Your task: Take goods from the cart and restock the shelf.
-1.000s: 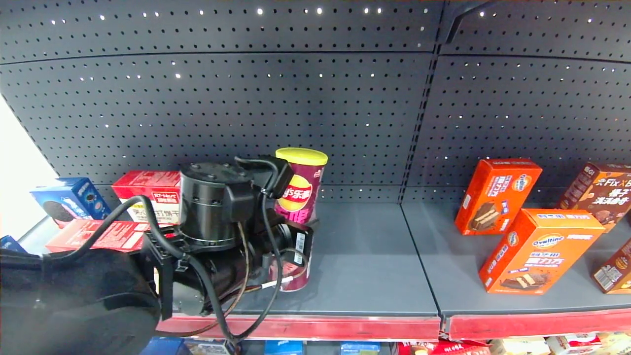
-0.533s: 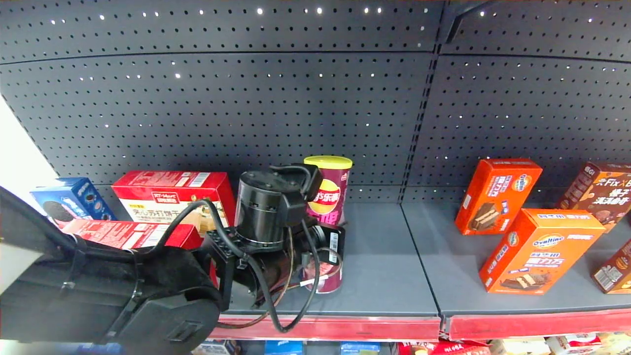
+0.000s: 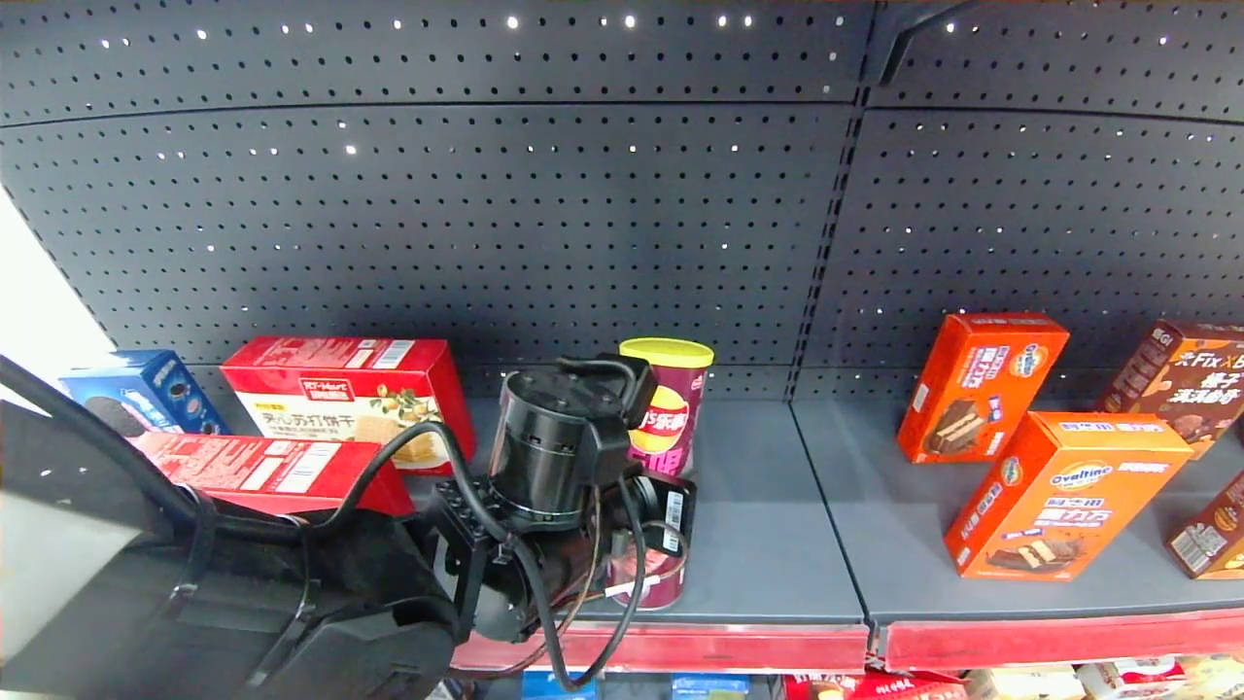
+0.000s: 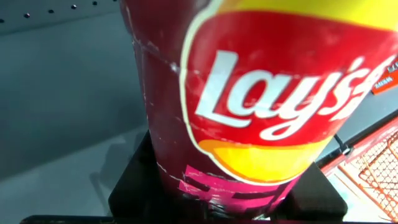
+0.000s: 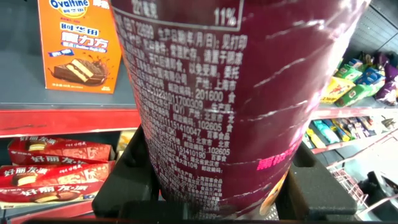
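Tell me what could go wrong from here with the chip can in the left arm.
1. The can in the left pincer is low and close to the shelf's red front edge. If it is let go there, it might tip off forward.
2. The arm's looped cable lies right by the red boxes. Pulling the arm back might snag or drag one.

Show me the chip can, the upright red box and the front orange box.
chip can (image 3: 673,418), head view, its label
upright red box (image 3: 345,399), head view, front face
front orange box (image 3: 1064,496), head view, front face
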### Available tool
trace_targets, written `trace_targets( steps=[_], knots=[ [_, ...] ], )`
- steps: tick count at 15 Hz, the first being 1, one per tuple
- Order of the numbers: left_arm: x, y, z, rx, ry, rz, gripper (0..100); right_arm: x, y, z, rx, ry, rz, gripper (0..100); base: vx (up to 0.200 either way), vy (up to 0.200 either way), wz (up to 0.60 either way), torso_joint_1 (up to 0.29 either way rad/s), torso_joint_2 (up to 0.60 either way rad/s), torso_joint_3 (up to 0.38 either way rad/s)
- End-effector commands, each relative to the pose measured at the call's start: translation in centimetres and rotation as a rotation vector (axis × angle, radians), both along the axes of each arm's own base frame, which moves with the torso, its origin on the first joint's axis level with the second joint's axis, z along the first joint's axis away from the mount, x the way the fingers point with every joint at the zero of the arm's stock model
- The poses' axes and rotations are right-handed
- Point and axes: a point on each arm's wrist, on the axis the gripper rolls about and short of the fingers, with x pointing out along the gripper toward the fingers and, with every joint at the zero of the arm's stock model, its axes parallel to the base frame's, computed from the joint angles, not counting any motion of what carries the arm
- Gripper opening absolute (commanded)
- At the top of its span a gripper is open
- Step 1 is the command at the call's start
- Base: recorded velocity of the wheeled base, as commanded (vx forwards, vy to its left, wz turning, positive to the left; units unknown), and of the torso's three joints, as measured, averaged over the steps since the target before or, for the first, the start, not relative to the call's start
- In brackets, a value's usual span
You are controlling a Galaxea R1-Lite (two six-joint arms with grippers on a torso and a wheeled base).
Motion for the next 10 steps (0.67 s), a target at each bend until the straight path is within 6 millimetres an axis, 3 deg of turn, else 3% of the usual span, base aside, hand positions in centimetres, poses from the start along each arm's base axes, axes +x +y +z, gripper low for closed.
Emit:
trace_targets(
  steps=[1,10],
  knots=[
    [-0.2,-0.1,-0.1,0.004,0.001,-0.004,0,0.0,0.0,-0.1,0.002,0.002,-0.001,0,0.0,0.0,0.0,0.0,0.0,0.0],
    [0.2,-0.5,1.7,-0.044,-0.138,0.065,0,0.2,-0.1,-0.3,0.008,0.01,-0.002,0,0.0,0.0,0.0,0.0,0.0,0.0]
  ],
)
